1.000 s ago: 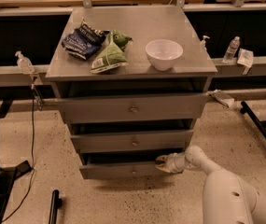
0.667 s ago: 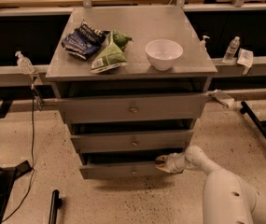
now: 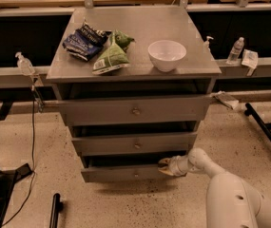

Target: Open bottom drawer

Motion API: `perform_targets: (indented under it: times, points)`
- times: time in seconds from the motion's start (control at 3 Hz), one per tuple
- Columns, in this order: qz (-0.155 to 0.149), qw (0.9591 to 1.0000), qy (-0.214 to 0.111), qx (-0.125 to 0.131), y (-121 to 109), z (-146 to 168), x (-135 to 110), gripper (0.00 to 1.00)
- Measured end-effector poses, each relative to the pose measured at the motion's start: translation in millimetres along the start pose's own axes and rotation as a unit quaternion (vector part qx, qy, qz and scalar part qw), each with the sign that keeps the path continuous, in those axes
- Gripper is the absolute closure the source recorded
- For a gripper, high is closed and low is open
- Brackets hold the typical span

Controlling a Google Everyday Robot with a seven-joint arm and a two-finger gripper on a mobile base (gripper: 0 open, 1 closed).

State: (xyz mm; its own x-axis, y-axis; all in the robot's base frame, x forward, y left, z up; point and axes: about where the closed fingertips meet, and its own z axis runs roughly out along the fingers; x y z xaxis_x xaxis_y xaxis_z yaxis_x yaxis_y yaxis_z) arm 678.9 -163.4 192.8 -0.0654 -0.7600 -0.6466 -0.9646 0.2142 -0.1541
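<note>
Nothing has moved since a moment ago: the gripper (image 3: 165, 166) still sits at the top right edge of the bottom drawer (image 3: 120, 174). The drawer's long front stretches left from it. Whether it is gripping cannot be told.

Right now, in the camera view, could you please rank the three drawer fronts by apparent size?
1. Top drawer: largest.
2. Middle drawer.
3. Bottom drawer: smallest, with the gripper at its upper right edge.
The upper drawers look nearer the camera, so true sizes may match.
</note>
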Motion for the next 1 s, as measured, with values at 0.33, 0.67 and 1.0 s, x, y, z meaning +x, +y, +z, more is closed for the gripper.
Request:
perform_targets:
  times: [0.33, 0.67, 1.0]
  points:
    - [0.0, 1.0, 0.0, 0.0, 0.0, 0.0, 0.0, 0.25]
    - [0.0, 1.0, 0.0, 0.0, 0.0, 0.0, 0.0, 0.25]
    - [0.015, 0.9992, 0.009, -0.035, 18.6, 10.0, 15.2, 0.26]
